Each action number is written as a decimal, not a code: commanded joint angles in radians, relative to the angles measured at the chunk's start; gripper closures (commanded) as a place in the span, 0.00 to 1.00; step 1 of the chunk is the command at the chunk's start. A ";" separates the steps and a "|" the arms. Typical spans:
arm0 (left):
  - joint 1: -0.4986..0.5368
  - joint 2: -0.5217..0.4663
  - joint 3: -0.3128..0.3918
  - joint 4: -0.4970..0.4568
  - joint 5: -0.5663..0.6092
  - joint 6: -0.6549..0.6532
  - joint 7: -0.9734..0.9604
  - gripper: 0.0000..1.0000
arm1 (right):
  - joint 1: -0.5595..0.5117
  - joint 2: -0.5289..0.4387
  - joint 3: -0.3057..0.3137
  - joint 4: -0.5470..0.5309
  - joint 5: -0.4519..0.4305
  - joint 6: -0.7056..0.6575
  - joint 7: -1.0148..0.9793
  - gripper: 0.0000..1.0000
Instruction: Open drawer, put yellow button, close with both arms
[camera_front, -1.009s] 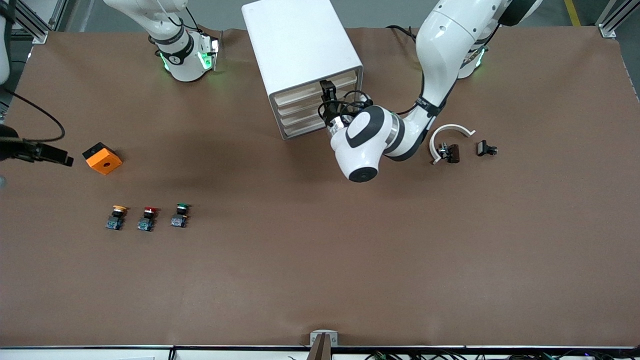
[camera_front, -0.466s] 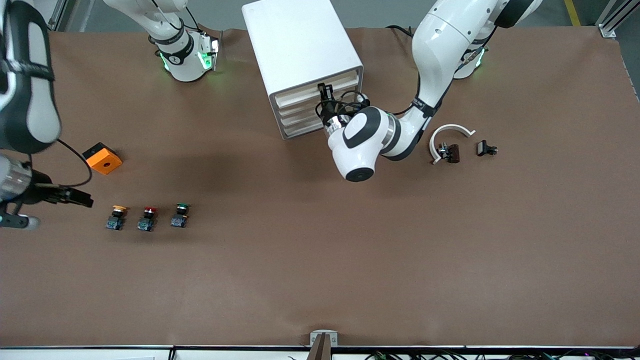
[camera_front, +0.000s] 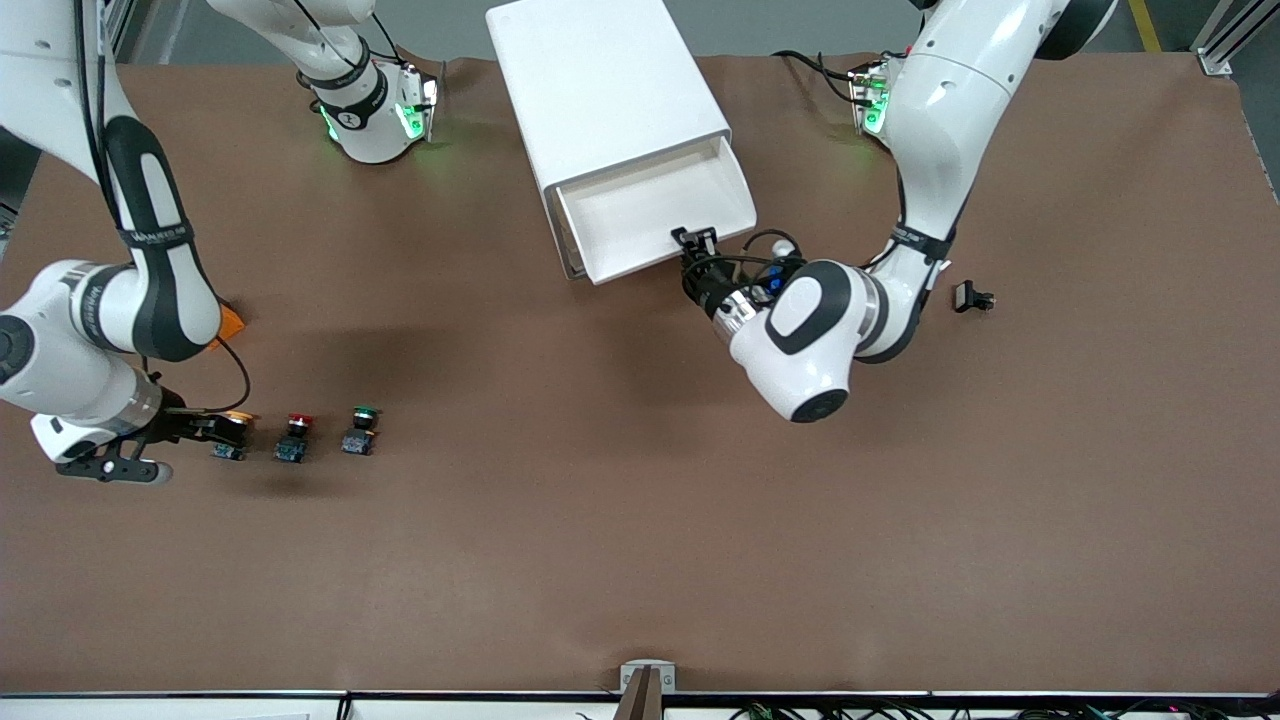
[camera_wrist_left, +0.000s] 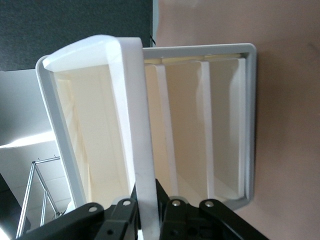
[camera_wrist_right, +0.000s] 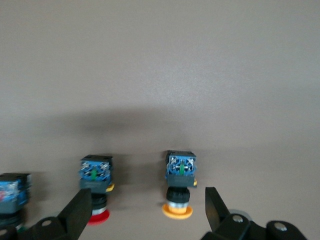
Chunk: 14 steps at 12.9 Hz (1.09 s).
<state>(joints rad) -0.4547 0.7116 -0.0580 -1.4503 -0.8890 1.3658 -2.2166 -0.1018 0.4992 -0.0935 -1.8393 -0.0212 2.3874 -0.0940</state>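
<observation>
The topmost white tray drawer (camera_front: 655, 210) is pulled out, its front clamped by the left gripper (camera_front: 697, 245). The yellow-capped push-button (camera_wrist_right: 179, 184) is still below the right gripper's (camera_front: 222, 428) spread fingers (camera_wrist_right: 78, 214).

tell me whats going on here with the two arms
The left gripper is shut on the front of the drawer, the top one of the white cabinet, which is pulled out. The right gripper is open, coming down toward the yellow button, beside the red button and green button.
</observation>
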 joint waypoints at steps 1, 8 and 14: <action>0.010 0.006 0.055 0.036 0.005 0.044 0.093 1.00 | -0.044 0.047 0.011 0.008 -0.019 0.045 -0.049 0.00; 0.018 0.015 0.075 0.076 0.015 0.078 0.127 0.00 | -0.067 0.123 0.014 0.018 -0.005 0.108 -0.059 0.00; 0.007 -0.001 0.089 0.198 0.471 0.087 0.358 0.00 | -0.067 0.145 0.014 0.023 0.050 0.118 -0.050 0.00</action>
<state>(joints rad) -0.4303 0.7121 0.0257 -1.2984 -0.5571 1.4482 -1.9416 -0.1513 0.6273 -0.0948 -1.8362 -0.0060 2.4997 -0.1468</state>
